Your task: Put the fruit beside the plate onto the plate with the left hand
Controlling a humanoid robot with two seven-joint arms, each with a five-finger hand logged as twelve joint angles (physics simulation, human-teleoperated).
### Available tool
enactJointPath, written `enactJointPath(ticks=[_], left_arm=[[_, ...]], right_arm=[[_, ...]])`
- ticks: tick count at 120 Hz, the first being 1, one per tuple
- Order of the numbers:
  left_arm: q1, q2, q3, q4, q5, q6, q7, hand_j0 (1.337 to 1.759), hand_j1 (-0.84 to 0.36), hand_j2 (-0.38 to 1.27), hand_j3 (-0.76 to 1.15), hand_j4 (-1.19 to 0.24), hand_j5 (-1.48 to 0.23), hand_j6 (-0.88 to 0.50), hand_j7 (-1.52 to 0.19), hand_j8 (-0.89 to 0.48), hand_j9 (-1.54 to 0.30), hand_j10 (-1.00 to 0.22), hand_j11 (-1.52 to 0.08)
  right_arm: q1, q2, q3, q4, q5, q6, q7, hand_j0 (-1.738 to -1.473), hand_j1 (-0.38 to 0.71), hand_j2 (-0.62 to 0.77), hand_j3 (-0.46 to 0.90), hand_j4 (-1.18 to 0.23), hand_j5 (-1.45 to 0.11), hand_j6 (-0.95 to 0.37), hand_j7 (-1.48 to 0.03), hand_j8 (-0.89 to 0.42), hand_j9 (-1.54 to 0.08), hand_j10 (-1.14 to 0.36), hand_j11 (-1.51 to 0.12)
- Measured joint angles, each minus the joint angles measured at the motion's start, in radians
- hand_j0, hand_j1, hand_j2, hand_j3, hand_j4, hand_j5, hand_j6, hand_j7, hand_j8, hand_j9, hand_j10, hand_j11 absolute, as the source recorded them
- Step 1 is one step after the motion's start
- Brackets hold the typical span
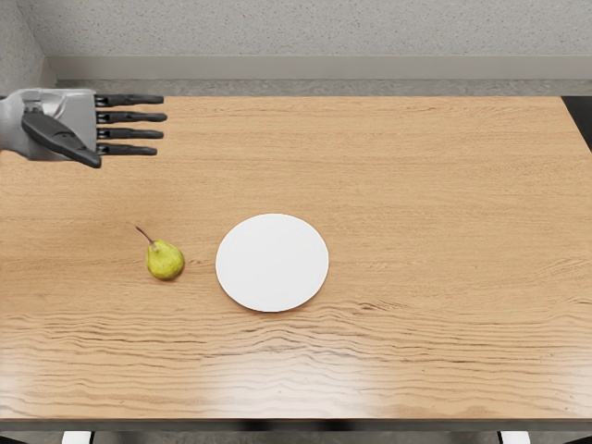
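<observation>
A small yellow-green pear (165, 260) with a thin brown stem lies on the wooden table, just left of a round white plate (272, 262). A narrow strip of bare wood separates the two. My left hand (111, 129) reaches in from the left edge near the table's far left corner. Its fingers are stretched out straight toward the right and hold nothing. It hovers well behind the pear, slightly to its left. Nothing rests on the plate.
The wooden table (444, 185) fills most of the view. A grey wall and floor strip run behind its far edge.
</observation>
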Motion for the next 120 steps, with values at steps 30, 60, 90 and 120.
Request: enactJointPath(ticks=[30,60,90,120], left_arm=[[-0.011,0.003,0.000,-0.028,0.012,0.000,0.001,1.658,0.32,0.00,0.00,-0.02,-0.03,-0.02,-0.03,-0.02,-0.03,-0.02,-0.03],[-0.125,-0.050,-0.018,-0.134,0.299,0.000,0.082,1.658,0.31,0.01,0.00,-0.03,-0.04,-0.03,-0.04,-0.03,-0.04,-0.03,-0.04],[-0.124,-0.129,-0.028,-0.311,0.693,0.130,0.115,1.658,0.31,0.01,0.00,-0.04,-0.05,-0.04,-0.05,-0.04,-0.05,-0.04,-0.05],[-0.090,-0.172,0.054,-0.398,0.915,0.408,0.118,1.658,0.30,0.01,0.00,-0.04,-0.05,-0.04,-0.05,-0.04,-0.05,-0.04,-0.05]], right_arm=[[0.000,0.000,-0.005,0.000,-0.001,0.001,0.000,-1.658,-0.35,0.00,0.00,0.00,0.00,0.00,0.00,0.00,0.00,0.00,0.00],[0.000,0.000,-0.007,0.000,-0.002,-0.001,0.000,-1.658,-0.35,0.00,0.00,0.00,0.00,0.00,0.00,0.00,0.00,0.00,0.00],[0.000,0.000,-0.007,0.000,-0.002,-0.001,0.000,-1.658,-0.35,0.00,0.00,0.00,0.00,0.00,0.00,0.00,0.00,0.00,0.00],[0.000,0.000,-0.007,0.000,-0.002,-0.001,0.000,-1.658,-0.35,0.00,0.00,0.00,0.00,0.00,0.00,0.00,0.00,0.00,0.00]])
